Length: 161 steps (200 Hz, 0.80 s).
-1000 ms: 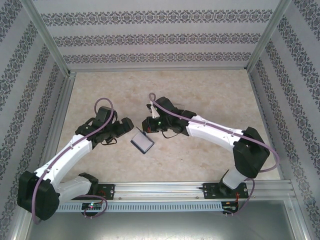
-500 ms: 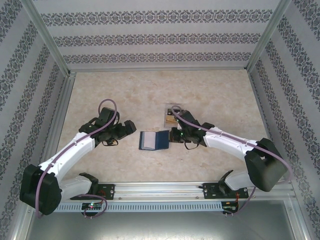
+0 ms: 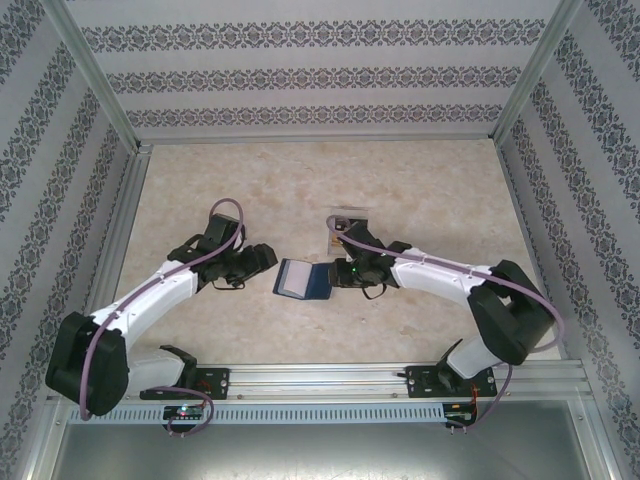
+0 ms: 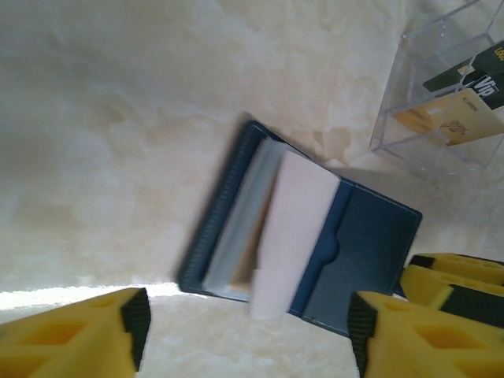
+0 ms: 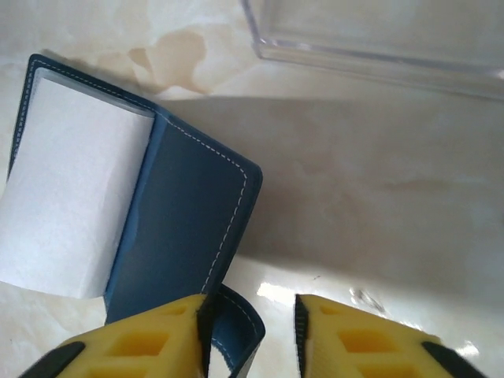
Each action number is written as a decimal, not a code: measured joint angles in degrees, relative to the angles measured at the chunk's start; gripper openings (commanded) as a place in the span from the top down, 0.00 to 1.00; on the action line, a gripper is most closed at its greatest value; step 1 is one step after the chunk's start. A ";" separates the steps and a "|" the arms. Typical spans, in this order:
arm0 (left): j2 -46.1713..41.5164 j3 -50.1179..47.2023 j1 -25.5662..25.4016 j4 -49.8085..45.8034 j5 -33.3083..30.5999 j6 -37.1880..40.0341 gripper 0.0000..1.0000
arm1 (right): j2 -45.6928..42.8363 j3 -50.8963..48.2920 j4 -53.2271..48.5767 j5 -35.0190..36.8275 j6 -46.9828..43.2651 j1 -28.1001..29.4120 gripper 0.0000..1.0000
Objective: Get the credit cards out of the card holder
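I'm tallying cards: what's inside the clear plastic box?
The clear box holds a tan card and a dark card marked Vip. Anything beneath them, or past the picture's edge, cannot be seen.

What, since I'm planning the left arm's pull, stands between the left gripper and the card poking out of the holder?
Nothing visible. The pale card juts from the open card holder toward the open left gripper. The right gripper sits at the holder's opposite side, straddling its tab, off that path.
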 measured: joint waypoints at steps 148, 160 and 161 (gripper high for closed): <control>18.84 2.38 -7.69 10.73 4.50 -0.20 0.40 | 5.86 2.86 -0.70 0.59 -2.67 0.24 0.85; 19.15 3.26 -8.72 10.97 4.48 -0.20 0.37 | 5.86 2.86 -0.72 0.55 -2.67 0.26 0.85; 19.15 3.32 -8.76 10.97 4.48 -0.20 0.37 | 5.86 2.86 -0.72 0.55 -2.67 0.26 0.85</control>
